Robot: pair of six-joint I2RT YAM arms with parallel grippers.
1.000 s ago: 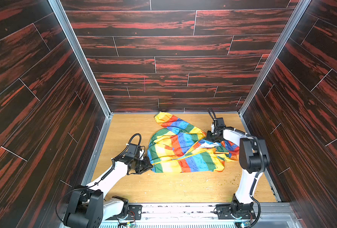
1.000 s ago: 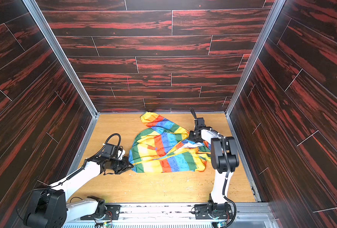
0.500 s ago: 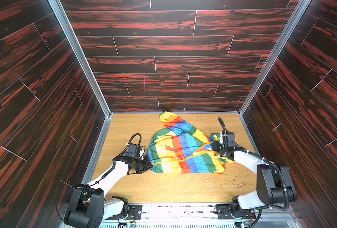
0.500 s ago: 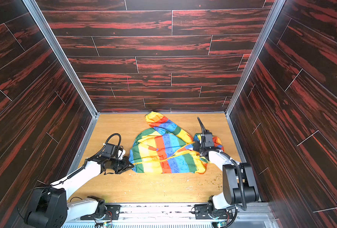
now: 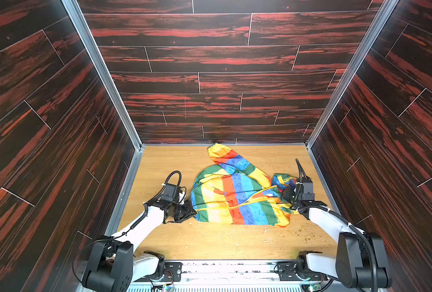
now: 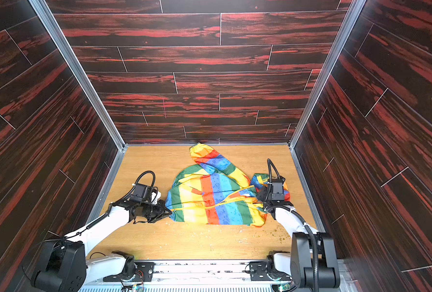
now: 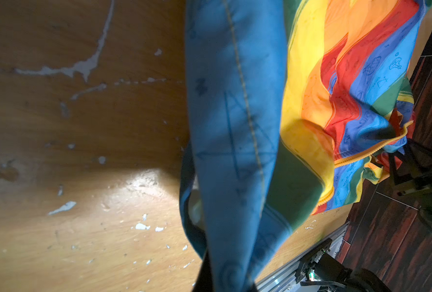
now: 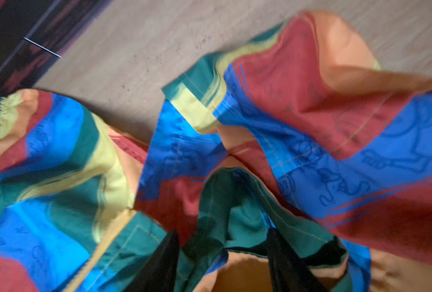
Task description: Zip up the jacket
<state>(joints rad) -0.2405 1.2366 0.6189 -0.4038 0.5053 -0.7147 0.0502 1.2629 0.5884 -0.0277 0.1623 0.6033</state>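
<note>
1. the jacket [image 5: 235, 199] lies crumpled on the counter [image 5: 209, 240], around the counter's middle and slightly toward its right side; both top views show it so [image 6: 209, 199].
2. one sleeve [image 5: 232, 159] stretches toward the counter's back edge, and its end lies close to the wall [image 5: 209, 101] there.
3. the yellow zipper [image 5: 237, 205] runs across the jacket's front, roughly parallel to the counter's front edge. its teeth also show along a fold in the left wrist view [image 7: 371, 151]. how far it is closed is hard to tell.
4. the left fingers [image 5: 190, 212] sit left of the counter's middle, low over its surface, clenched on the jacket's hem. in the left wrist view the blue edging [image 7: 235, 126] runs down into a dark finger at the frame's edge.
5. the right fingers [image 5: 285, 196] are toward the counter's right side, at the jacket's bunched end.
6. the right wrist view is blurred, yet it shows those fingers [image 8: 164, 260] standing apart, released. a green fold of the jacket lies between them. whether the cloth presses on either one is unclear.
7. small flecks [image 5: 308, 235] are scattered over the counter's front right part.
</note>
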